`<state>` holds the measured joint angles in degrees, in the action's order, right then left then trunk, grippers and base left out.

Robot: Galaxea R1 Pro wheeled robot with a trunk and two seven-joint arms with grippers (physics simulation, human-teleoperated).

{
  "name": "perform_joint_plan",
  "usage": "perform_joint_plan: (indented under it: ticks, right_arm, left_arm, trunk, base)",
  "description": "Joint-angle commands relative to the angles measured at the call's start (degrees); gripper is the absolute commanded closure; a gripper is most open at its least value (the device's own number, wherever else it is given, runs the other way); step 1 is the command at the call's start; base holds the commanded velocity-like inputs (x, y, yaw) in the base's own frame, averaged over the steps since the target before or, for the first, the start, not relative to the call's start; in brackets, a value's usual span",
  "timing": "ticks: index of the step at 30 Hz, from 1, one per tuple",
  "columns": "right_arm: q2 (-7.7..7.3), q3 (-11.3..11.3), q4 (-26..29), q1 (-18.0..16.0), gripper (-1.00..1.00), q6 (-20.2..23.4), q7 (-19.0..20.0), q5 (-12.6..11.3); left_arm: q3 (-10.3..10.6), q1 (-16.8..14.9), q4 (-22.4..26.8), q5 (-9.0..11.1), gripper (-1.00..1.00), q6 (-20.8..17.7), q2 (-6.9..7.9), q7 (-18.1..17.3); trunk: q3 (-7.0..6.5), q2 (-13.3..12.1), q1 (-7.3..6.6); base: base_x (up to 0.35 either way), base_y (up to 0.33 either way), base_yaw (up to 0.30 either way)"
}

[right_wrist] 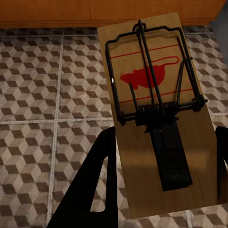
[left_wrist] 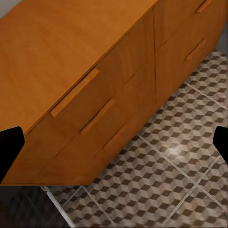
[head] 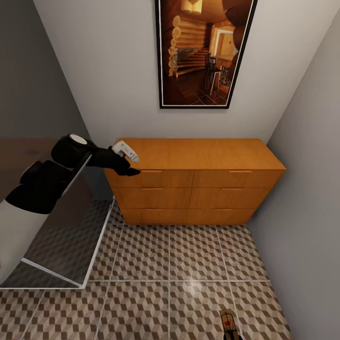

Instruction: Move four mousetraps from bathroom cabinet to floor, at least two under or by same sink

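The orange-brown cabinet stands against the back wall with all six drawers closed. My left gripper hovers at its upper left corner, beside the top-left drawer's handle. In the left wrist view that gripper is open, with the drawer fronts between its spread fingers. One mousetrap, a tan board with black wire and a red mouse print, lies between the fingers of my right gripper, which is shut on it above the cube-pattern floor. The same mousetrap appears at the bottom of the head view.
A framed picture hangs above the cabinet. A glass panel with a white frame stands at the left, close to my left arm. Grey walls close in on the right and left. Tiled floor lies open before the cabinet.
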<state>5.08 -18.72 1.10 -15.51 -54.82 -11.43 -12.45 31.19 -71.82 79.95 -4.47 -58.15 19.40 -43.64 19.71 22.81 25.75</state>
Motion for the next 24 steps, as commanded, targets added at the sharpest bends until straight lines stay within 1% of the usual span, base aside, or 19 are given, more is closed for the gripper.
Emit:
perform_joint_plan:
  ticks: [1,4,5,6,7,8,9,12,13,17,18,20,21,24]
  right_arm:
    - [0.02,-0.51,-0.05,-0.04,1.0,-0.2,0.01,-0.56]
    - [0.02,-0.5,-0.05,-0.04,1.0,-0.2,0.01,-0.56]
    - [0.02,-0.51,-0.05,-0.04,1.0,-0.2,0.01,-0.56]
    - [0.02,-0.51,-0.05,-0.04,1.0,-0.2,0.01,-0.56]
    - [0.02,-0.5,-0.05,-0.04,1.0,-0.2,0.01,-0.56]
    - [0.02,-0.51,-0.05,-0.04,1.0,-0.2,0.01,-0.56]
    - [0.02,-0.51,-0.05,-0.04,1.0,-0.2,0.01,-0.56]
    - [0.02,-0.49,-0.05,-0.04,1.0,-0.2,0.01,-0.56]
    - [0.02,-0.51,-0.05,-0.04,1.0,-0.2,0.01,-0.56]
    - [0.02,-0.49,-0.05,-0.04,1.0,-0.2,0.01,-0.56]
    - [0.02,-0.5,-0.05,-0.04,1.0,-0.2,0.01,-0.56]
    - [0.02,-0.51,-0.05,-0.04,1.0,-0.2,0.01,-0.56]
    - [0.02,-0.52,-0.05,-0.04,1.0,-0.2,0.01,-0.56]
    - [0.02,-0.52,-0.05,-0.04,1.0,-0.2,0.01,-0.56]
  left_arm:
    - [0.64,-0.08,0.06,-1.85,-1.0,-0.13,0.07,-1.51]
    - [1.15,-0.08,0.09,-4.07,-1.0,-0.12,0.08,-3.29]
    - [1.34,-0.08,0.07,-5.61,-1.0,-0.12,0.06,-4.77]
    - [1.43,-0.08,0.04,-6.39,-1.0,-0.12,0.05,-5.61]
    - [1.55,-0.08,-0.02,-7.99,-1.0,-0.11,0.05,-7.48]
    - [1.59,-0.08,-0.05,-8.83,-1.0,-0.04,0.04,-8.45]
    - [1.71,-0.08,-0.08,-10.71,-1.0,0.12,0.04,-10.33]
    - [1.82,-0.08,-0.13,-13.93,-1.0,0.3,0.03,-12.89]
    - [1.87,-0.08,-0.18,-16.22,-1.0,0.37,0.03,-14.41]
    - [1.91,-0.08,-0.28,-20.53,-1.0,0.44,0.07,-17.53]
    - [1.91,-0.08,-0.36,-22.43,-1.0,0.48,0.09,-19.29]
    - [1.91,-0.08,-0.42,-24.08,-1.0,0.53,0.12,-21.19]
    - [1.91,-0.08,-0.57,-25.5,-1.0,0.58,0.15,-23.21]
    - [1.93,-0.08,-1.18,-27.07,-1.0,0.68,0.18,-26.42]
  trunk:
    - [0.1,0.1,0.03]
    - [0.1,0.1,0.03]
    - [0.1,0.1,0.03]
    - [0.1,0.1,0.03]
    - [0.1,0.1,0.03]
    - [0.1,0.1,0.03]
    - [0.1,0.1,0.03]
    - [0.1,0.1,0.03]
    - [0.1,0.1,0.03]
    - [0.1,0.1,0.03]
    - [0.1,0.1,0.03]
    - [0.1,0.1,0.03]
    - [0.1,0.1,0.03]
    - [0.1,0.1,0.03]
  base:
    - [0.0,0.0,0.0]
    - [0.0,0.0,0.0]
    - [0.0,0.0,0.0]
    - [0.0,0.0,0.0]
    - [0.0,0.0,0.0]
    - [0.0,0.0,0.0]
    - [0.0,0.0,0.0]
    - [0.0,0.0,0.0]
    - [0.0,0.0,0.0]
    - [0.0,0.0,0.0]
    - [0.0,0.0,0.0]
    - [0.0,0.0,0.0]
    - [0.0,0.0,0.0]
    - [0.0,0.0,0.0]
